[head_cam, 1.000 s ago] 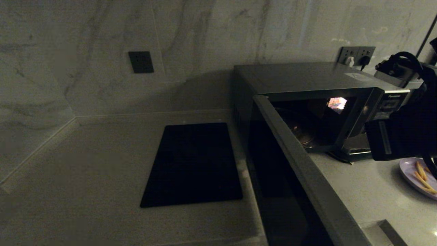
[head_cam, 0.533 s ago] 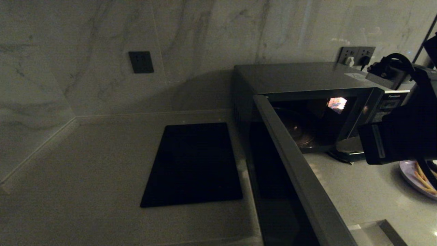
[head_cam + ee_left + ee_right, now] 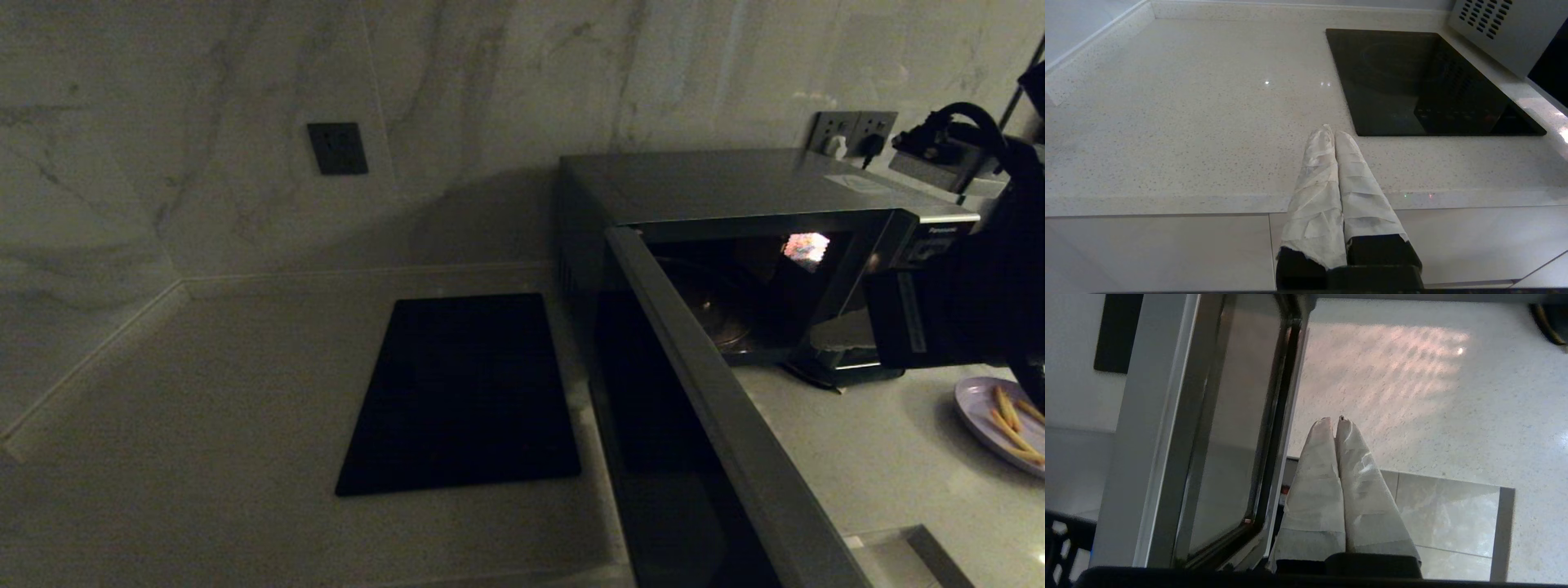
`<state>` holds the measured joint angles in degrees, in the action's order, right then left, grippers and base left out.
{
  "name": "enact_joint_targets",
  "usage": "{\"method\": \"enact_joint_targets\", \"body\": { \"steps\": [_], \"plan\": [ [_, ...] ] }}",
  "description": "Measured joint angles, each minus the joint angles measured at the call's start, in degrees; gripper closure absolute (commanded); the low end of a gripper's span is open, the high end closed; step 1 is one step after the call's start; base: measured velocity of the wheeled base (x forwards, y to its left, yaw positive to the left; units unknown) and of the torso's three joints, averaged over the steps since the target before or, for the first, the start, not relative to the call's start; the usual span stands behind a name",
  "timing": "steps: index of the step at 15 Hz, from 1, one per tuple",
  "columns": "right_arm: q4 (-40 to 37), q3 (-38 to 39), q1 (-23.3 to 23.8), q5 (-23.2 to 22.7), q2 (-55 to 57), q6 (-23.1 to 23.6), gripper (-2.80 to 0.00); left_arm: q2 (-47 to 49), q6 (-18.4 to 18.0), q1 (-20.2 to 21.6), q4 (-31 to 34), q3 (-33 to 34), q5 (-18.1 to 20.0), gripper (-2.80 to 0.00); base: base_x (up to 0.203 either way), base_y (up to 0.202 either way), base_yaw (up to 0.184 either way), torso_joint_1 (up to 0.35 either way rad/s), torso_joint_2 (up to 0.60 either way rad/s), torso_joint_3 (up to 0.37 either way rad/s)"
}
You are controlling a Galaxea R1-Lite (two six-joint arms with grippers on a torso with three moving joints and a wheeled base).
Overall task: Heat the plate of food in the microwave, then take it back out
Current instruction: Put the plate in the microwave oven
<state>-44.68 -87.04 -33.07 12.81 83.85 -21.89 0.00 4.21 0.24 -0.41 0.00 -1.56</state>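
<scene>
Microwave (image 3: 735, 212): door swung wide, cavity lit.
Right gripper (image 3: 1333, 424): fingers pressed together, holding nothing, beside the microwave's open door; its arm has drawn back rightward, uncovering more plate.
Plate of food (image 3: 1000, 420): on the counter, right of the microwave.
Left gripper (image 3: 1333, 136): closed, empty, parked left of the microwave.

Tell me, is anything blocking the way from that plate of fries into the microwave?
Nothing visible does. The microwave has its door swung wide open, and the counter between the cavity and the plate of food looks bare. The right gripper, fingers together, hangs above that stretch of counter beside the door.
</scene>
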Motion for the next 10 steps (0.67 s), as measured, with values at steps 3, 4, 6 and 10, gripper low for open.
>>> {"method": "enact_joint_targets", "body": {
  "steps": [3,4,6,10],
  "plan": [
    [-0.07,-1.26,8.01,0.56,-0.07,-0.21,0.0,0.0,0.0,0.0,0.0,0.0,0.0,0.0,0.0,0.0,0.0,0.0,0.0,0.0],
    [-0.07,-1.49,12.18,0.74,-0.36,-0.21,0.0,0.0,-0.02,0.0,-0.02,0.0,0.0,0.0,0.0,0.0,0.0,0.0,0.0,0.0],
    [-0.07,-1.76,21.2,0.9,-1.29,-0.12,0.0,0.0,-0.02,0.0,0.0,0.0,0.0,0.0,0.0,0.0,0.0,0.0,0.0,0.0],
    [0.91,0.35,41.08,0.96,-2.71,1.15,0.0,0.0,-0.02,0.0,0.0,0.0,0.0,0.0,0.0,0.0,0.0,0.0,0.0,0.0]
  ]
}}
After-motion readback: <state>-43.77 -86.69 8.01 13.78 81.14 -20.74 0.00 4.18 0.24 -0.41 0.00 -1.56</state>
